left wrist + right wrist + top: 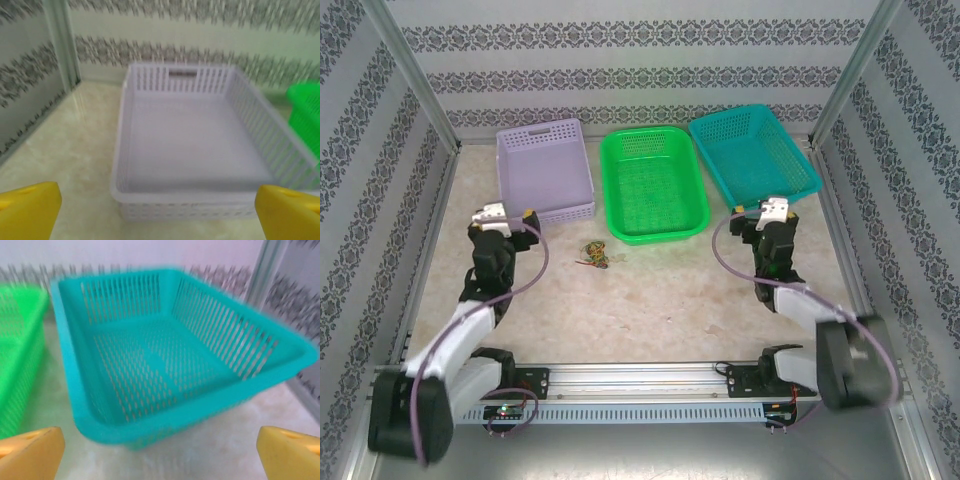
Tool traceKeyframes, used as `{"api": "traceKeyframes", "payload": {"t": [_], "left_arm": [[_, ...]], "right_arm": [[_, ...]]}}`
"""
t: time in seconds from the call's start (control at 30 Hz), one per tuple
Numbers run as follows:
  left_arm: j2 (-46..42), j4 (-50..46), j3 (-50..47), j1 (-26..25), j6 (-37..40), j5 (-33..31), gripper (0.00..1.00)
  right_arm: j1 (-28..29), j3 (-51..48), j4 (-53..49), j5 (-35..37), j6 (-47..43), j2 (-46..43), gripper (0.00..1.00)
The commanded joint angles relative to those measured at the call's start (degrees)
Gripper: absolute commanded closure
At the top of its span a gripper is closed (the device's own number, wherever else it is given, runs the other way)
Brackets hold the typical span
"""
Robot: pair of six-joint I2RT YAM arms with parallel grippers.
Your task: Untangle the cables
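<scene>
Nearest the bases, both arms are folded back, and nothing has been gripped yet. The left gripper [159,215] is spread as wide as it goes and holds nothing; its yellow fingers [27,211] sit at the lower corners of its wrist view with mostly the purple basket between them. The right gripper [160,455] is just as wide and also empty.

A little farther out, the cables [594,255] lie in one small knot on the table, close to the left gripper and well apart from the right. They sit just in front of the gap between the purple basket [545,170] and the green basket [650,185]. Both wrist cameras look past them, the left into the purple basket and the right into the teal basket [165,365].

The step in hand looks like the approach, and each wrist needs to tilt down until the knot sits between its fingers. The wires are very thin, so a pinch should land low, with the fingertips almost on the table. It should take a single strand at the edge of the knot, not the middle. With one gripper pinning the clump and the other drawing a strand slowly sideways, the whole knot is less likely to lift. The three baskets at the back are probably where freed wires go.
</scene>
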Motion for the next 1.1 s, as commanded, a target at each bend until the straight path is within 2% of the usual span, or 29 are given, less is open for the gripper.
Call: {"api": "traceKeyframes", "payload": {"t": [0.0, 0.13, 0.2, 0.27, 0.3, 0.33, 0.37, 0.4, 0.43, 0.47, 0.5, 0.57, 0.67, 0.77, 0.83, 0.97, 1.07], "left_arm": [[-9.59, -21.22, 0.65, -1.83, -6.64, -6.16, 0.0], [-14.18, -29.8, 5.8, -3.13, -5.97, -4.32, 0.0], [-12.86, -33.03, 10.4, -3.67, -6.59, -3.98, 0.0], [-7.82, -41.94, 19.43, -3.82, -14.65, -3.84, 0.0], [-4.94, -47.58, 24.42, -3.72, -19.99, -1.35, 0.01], [-1.58, -54.25, 29.9, -3.68, -24.99, 3.57, 0.01], [1.76, -59.18, 34.11, -3.73, -28.78, 7.93, 0.01], [4.3, -58.85, 34.74, -3.72, -30.65, 12.31, 0.01], [7.18, -57.62, 34.47, -3.73, -31.47, 17.73, 0.0], [9.89, -57.33, 33.8, -3.77, -31.99, 22.5, 0.02], [12.11, -57.48, 32.98, -3.93, -32.37, 25.73, 0.07], [15.89, -58.79, 31.03, -5.58, -33.05, 29.36, 0.19], [18.28, -59.13, 31.28, -11.6, -31.1, 28.53, 0.21], [23.02, -61.1, 35.41, -15.97, -30.04, 26.65, 0.15], [26.9, -63.27, 38.05, -17.03, -31.95, 25.26, 0.13], [32.82, -68.15, 41.31, -17.24, -43.29, 23.29, 0.15], [34.33, -67.32, 42.76, -18.03, -47.81, 22.81, 0.18]], "right_arm": [[2.8, 0.19, -8.21, 8.83, 4.36, -10.07, 0.02], [10.2, 3.8, -18.32, 16.31, 3.55, -21.79, 0.02], [12.68, 10.29, -29.57, 18.79, 7.05, -25.16, 0.02], [13.54, 21.53, -46.17, 17.51, 17.35, -24.62, 0.02], [12.95, 26.14, -53.71, 13.24, 22.55, -23.39, 0.02], [12.18, 29.6, -58.88, 5.67, 24.99, -22.2, 0.02], [11.81, 30.58, -61.66, 1.92, 30.61, -21.31, 0.02], [11.28, 30.19, -62.77, -0.38, 34.91, -21.11, 0.02], [9.38, 29.38, -62.78, -6.71, 35.1, -21.33, 0.02], [7.17, 27.82, -61.08, -14.4, 35.46, -21.54, 0.07], [6.24, 27.51, -60.79, -20.23, 35.56, -21.19, 0.17], [9.54, 30.31, -68.88, -21.97, 35.36, -18.52, 0.3], [18.0, 31.24, -75.57, -23.02, 33.76, -14.85, 0.32], [25.13, 28.72, -75.88, -24.61, 34.64, -11.83, 0.28], [28.16, 28.27, -76.16, -24.95, 35.46, -9.11, 0.27], [30.27, 28.49, -75.0, -26.96, 35.59, -4.57, 0.24], [30.44, 29.05, -74.34, -27.4, 35.14, -2.98, 0.23]]}}
